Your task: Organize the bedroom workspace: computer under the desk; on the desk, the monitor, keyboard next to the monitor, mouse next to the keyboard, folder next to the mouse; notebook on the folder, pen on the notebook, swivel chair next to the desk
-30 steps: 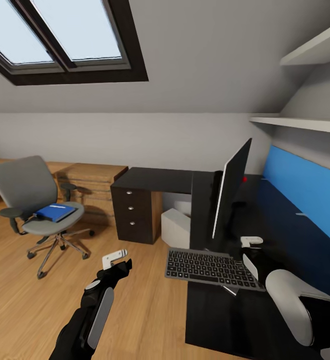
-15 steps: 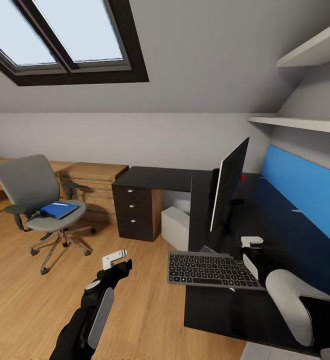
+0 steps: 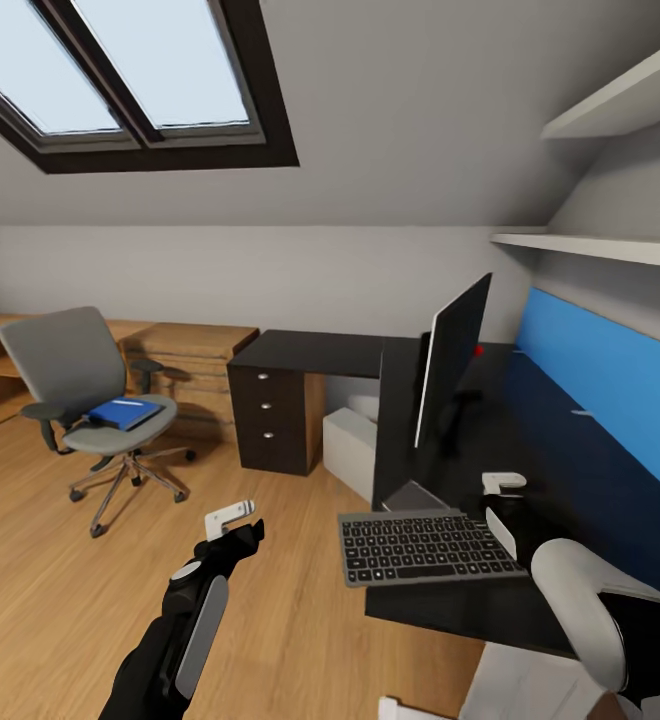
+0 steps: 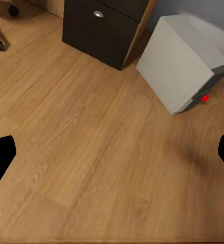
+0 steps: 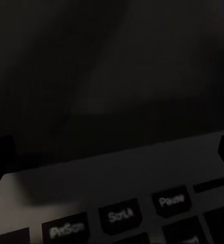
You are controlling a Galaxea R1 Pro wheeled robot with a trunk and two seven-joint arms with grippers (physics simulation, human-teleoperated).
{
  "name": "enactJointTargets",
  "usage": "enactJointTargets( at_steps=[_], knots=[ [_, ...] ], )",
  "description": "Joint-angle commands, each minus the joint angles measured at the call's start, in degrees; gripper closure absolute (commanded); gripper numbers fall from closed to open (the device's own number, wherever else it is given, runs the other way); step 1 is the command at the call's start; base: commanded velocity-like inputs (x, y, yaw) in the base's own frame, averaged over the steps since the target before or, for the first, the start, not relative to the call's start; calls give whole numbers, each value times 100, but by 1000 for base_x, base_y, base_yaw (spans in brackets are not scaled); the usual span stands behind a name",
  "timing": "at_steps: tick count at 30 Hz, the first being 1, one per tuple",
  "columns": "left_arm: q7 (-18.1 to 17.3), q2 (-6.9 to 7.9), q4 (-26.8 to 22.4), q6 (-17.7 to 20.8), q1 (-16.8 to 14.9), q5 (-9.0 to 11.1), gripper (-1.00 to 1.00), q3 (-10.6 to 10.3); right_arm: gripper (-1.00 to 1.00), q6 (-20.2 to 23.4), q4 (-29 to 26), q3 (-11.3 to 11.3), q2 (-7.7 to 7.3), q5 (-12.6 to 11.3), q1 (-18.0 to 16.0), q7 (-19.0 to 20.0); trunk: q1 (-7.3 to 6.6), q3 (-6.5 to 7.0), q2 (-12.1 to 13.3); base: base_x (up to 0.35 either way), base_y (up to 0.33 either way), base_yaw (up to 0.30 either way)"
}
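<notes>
While the right gripper (image 3: 502, 505) clamps the keyboard (image 3: 425, 546) over the glossy black desk (image 3: 440, 610) beside the monitor (image 3: 450, 360), the left gripper (image 3: 232, 518) hangs spread above plank floor (image 3: 50, 580).

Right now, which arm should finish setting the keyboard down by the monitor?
Right. The right gripper is at the keyboard end on the desk; the left gripper hangs over bare floor.

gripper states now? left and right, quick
Left gripper: open, empty, above the light wood plank floor.
Right gripper: at the edge of the slim black keyboard; cannot tell if shut on it.
</notes>
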Motion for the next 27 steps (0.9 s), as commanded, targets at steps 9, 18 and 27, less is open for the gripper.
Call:
enactJointTargets(
  at_steps=[9,18,27],
  knots=[
    [45,0,-9,20,-3,68,-100,-4,-100,9,46,-45,3,37,2,7,-2,-7,-3,-137,0,0],
    [45,0,8,20,-3,67,-100,-4,-100,-11,7,-55,3,20,2,6,-2,4,-3,-5,0,-34],
    [45,0,35,20,-3,68,-100,-12,-100,-13,6,-55,3,19,2,7,-2,53,-3,0,0,-198]
  ],
)
